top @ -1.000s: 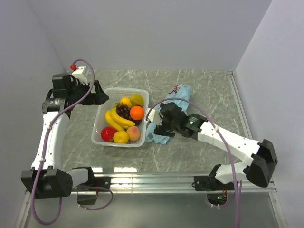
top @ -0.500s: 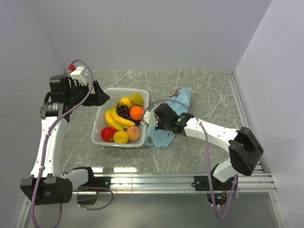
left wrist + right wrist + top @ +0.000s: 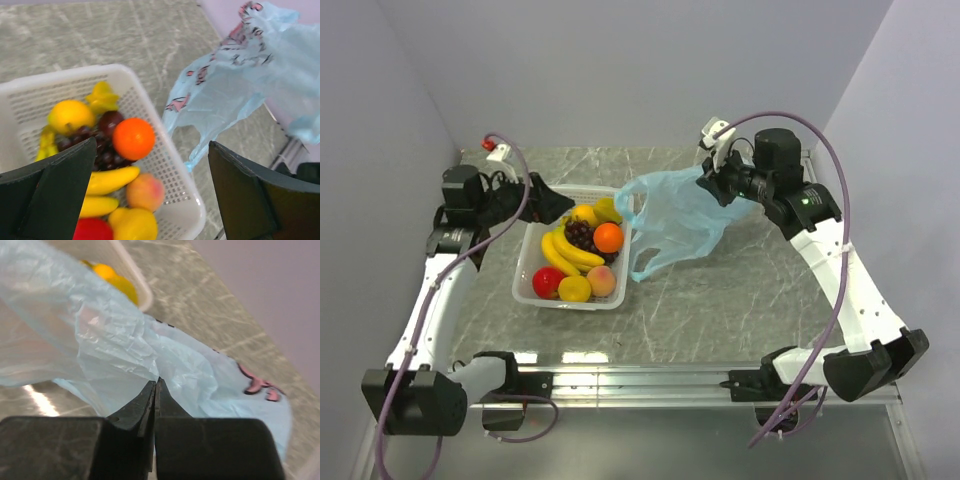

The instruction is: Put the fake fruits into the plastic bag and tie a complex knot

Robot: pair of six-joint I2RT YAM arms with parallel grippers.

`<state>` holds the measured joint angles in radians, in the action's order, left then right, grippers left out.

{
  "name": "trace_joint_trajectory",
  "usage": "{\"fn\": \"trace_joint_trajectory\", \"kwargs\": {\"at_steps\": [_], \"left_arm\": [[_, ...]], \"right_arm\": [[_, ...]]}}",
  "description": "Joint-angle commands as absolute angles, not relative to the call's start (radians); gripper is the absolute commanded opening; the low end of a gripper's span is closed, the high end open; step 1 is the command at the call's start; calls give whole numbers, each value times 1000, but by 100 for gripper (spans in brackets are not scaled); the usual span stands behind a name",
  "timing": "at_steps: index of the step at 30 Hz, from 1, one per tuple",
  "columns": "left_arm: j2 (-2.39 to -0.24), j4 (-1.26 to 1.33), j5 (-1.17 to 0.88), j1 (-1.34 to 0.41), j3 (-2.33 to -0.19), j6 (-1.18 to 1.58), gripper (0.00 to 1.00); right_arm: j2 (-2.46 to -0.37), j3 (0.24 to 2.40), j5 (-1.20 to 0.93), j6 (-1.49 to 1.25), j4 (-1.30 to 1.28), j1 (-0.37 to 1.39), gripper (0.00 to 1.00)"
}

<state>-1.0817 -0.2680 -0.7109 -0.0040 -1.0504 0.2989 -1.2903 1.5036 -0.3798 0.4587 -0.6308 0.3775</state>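
Observation:
The fake fruits lie in a white latticed basket [image 3: 527, 262]: bananas [image 3: 570, 255], grapes [image 3: 580, 233], an orange [image 3: 608, 237], a peach [image 3: 601, 280] and a red apple [image 3: 547, 282]. The light-blue plastic bag [image 3: 670, 220] hangs in the air to the right of the basket. My right gripper [image 3: 715, 185] is shut on the bag's upper edge, and the wrist view shows film pinched at its tips [image 3: 156, 382]. Over the basket's back left, my left gripper [image 3: 555, 205] stands open with nothing in it. Its wrist view looks down on the orange [image 3: 133, 138], the peach [image 3: 145, 191] and the bag [image 3: 235, 85]. No knot is in view.
Grey marble tabletop [image 3: 740, 290] with walls at the back and on both sides. The bag's lower tip [image 3: 642, 272] hangs just beside the basket's right rim. A metal rail [image 3: 650, 378] runs along the near edge.
My right gripper shut on the bag and lifted it off the table, up and to the back right. My left gripper shifted slightly right, toward the basket.

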Motion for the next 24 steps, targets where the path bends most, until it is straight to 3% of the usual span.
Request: {"fn": "trace_joint_trajectory", "kwargs": {"at_steps": [1,10,17,24], "left_arm": [[-1124,-124,-733,-110,-1063,342,99],[-1302,-48,-663,-394,-1095,227,99],[-1384,178,-805,-491,-1049,294,99],[-1469,190,-769,-557,-1081,298,98]], "right_arm": [[-1287,1525,-639,339,-683,325,0],[-1269,1523,-842,186,-631,203,0],[-1282,1490,-940,75,-595,161,0],[-1345,1470,-1086,-76,-529,121,0]]}}
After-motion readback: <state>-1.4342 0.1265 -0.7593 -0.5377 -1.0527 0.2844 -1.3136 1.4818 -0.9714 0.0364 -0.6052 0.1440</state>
